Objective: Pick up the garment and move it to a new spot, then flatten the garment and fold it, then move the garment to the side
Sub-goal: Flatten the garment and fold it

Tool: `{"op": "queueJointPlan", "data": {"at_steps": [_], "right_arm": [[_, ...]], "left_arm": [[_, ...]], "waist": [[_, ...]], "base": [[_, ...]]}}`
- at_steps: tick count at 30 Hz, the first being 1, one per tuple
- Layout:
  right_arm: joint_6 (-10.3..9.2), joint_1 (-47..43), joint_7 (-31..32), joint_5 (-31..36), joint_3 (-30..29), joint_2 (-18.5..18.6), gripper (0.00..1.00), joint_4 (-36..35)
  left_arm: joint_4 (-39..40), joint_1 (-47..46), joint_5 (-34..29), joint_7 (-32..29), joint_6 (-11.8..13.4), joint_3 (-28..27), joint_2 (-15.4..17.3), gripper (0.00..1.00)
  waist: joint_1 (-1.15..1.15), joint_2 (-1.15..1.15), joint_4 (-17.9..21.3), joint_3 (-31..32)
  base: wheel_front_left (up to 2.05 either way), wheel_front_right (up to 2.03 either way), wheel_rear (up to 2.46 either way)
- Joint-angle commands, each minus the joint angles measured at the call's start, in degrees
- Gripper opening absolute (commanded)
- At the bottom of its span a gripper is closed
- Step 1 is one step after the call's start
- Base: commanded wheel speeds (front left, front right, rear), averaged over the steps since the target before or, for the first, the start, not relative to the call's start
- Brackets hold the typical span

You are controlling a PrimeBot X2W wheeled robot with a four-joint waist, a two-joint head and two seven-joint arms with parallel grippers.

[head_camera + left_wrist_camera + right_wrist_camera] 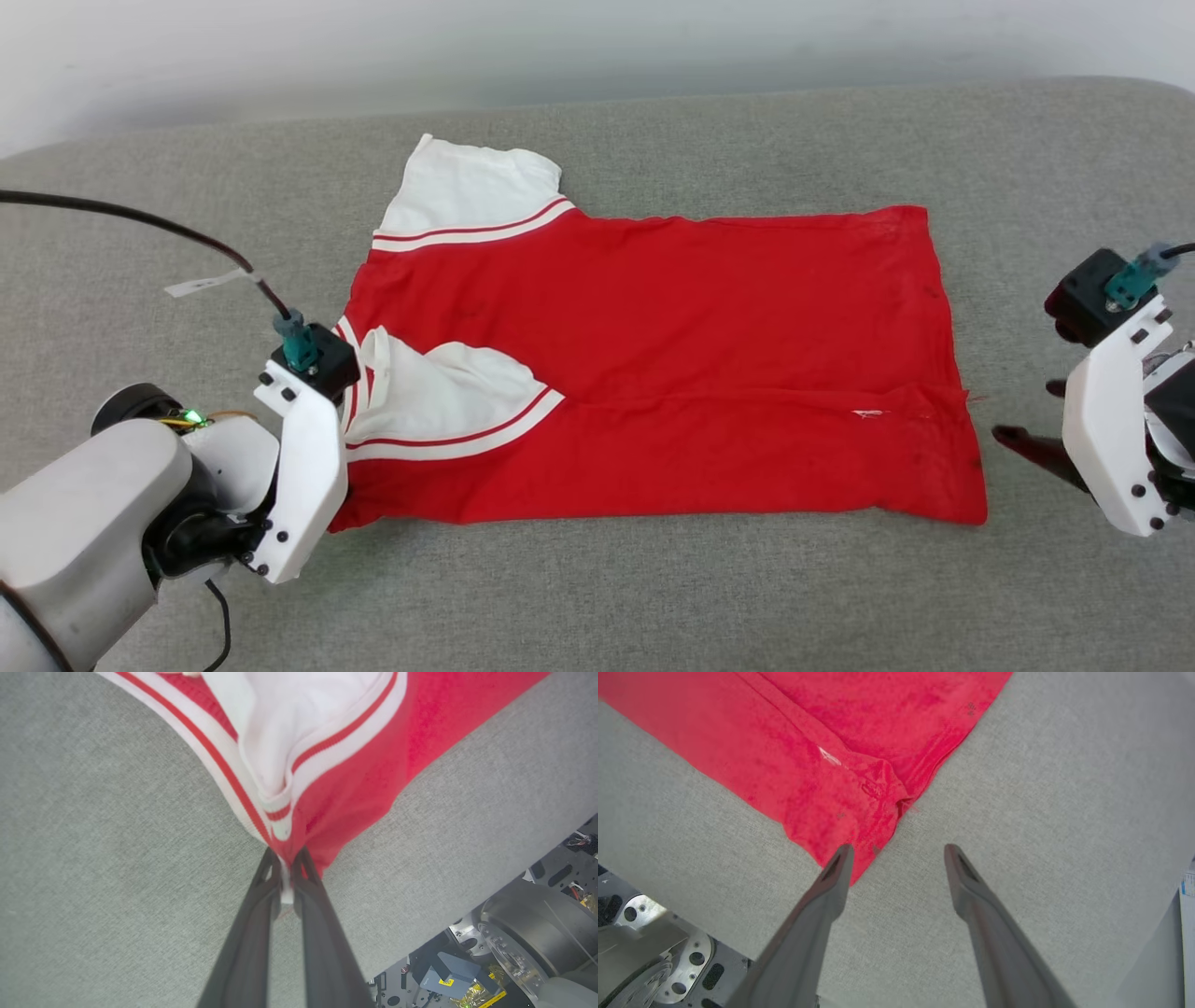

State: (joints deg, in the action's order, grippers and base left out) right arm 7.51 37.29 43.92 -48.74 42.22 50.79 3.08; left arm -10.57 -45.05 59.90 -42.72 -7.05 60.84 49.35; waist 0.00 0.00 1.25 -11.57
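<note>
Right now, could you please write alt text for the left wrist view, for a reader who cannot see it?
The left hand, its two dark fingers shut, pinches the red jersey at its striped edge beside a white sleeve, over a grey fabric surface.

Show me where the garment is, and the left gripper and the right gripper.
the garment (700,355): head view, on its red body.
left gripper (286,858): left wrist view, between its fingertips pinching the fabric.
right gripper (899,849): right wrist view, between its open fingertips.
</note>
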Motion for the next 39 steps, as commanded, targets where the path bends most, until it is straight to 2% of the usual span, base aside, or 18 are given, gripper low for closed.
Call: {"op": "queueJointPlan", "data": {"at_steps": [1,6,11,16,20,21,22,31,39], "right_arm": [[-0.04,1.5,2.4,-1.3,1.2,0.5,1.00,0.4],[-0.04,1.4,6.2,-3.1,3.9,-1.4,1.00,4.8],[-0.04,-0.7,2.8,-3.6,4.1,-5.9,1.00,11.6],[-0.03,-4.3,0.0,-3.8,6.8,-10.8,1.00,17.4],[-0.02,-5.7,-1.2,-4.2,9.1,-12.7,1.00,19.7],[-0.02,-5.6,-1.8,-4.2,9.3,-12.9,0.55,19.8],[-0.02,-5.1,-2.5,-4.3,9.3,-12.8,0.00,19.8],[-0.03,-1.7,-7.6,-5.0,9.0,-8.2,0.00,17.8],[-0.04,-3.2,-8.6,-6.8,10.5,-1.5,0.00,12.0]], "left_arm": [[0.7,-0.7,-0.2,0.0,0.1,-0.1,-0.2,0.00],[2.4,-1.2,-1.2,-0.1,0.5,0.4,-0.7,0.00],[2.9,-1.9,-1.9,0.2,0.7,0.5,-1.3,0.00],[2.5,-1.6,-2.2,0.7,0.7,0.7,-1.6,0.00],[2.1,-0.9,-2.0,1.3,0.7,0.7,-1.5,0.00],[1.9,-0.7,-1.9,1.4,0.7,0.8,-1.5,0.00],[1.8,-0.3,-1.8,1.7,0.7,0.8,-1.4,0.00],[1.1,2.1,-0.3,2.9,0.8,0.7,0.0,0.00],[4.7,5.7,1.3,3.5,1.8,1.1,2.1,0.00]], "waist": [[0.00,0.00,-0.3,-0.4],[0.00,0.00,-1.3,-1.8],[0.00,0.00,-2.1,-3.1],[0.00,0.00,-2.5,-3.9],[0.00,0.00,-2.3,-4.2],[0.00,0.00,-2.2,-4.1],[0.00,0.00,-2.1,-4.0],[0.00,0.00,-1.1,-0.2],[0.00,0.00,-0.8,3.7]], "base": [[0.00,0.00,0.00],[0.00,0.00,0.00],[0.00,0.00,0.00],[0.00,0.00,0.00],[0.00,0.00,0.00],[0.00,0.00,0.00],[0.00,0.00,0.00],[0.00,0.00,0.00],[0.00,0.00,0.00]]}}
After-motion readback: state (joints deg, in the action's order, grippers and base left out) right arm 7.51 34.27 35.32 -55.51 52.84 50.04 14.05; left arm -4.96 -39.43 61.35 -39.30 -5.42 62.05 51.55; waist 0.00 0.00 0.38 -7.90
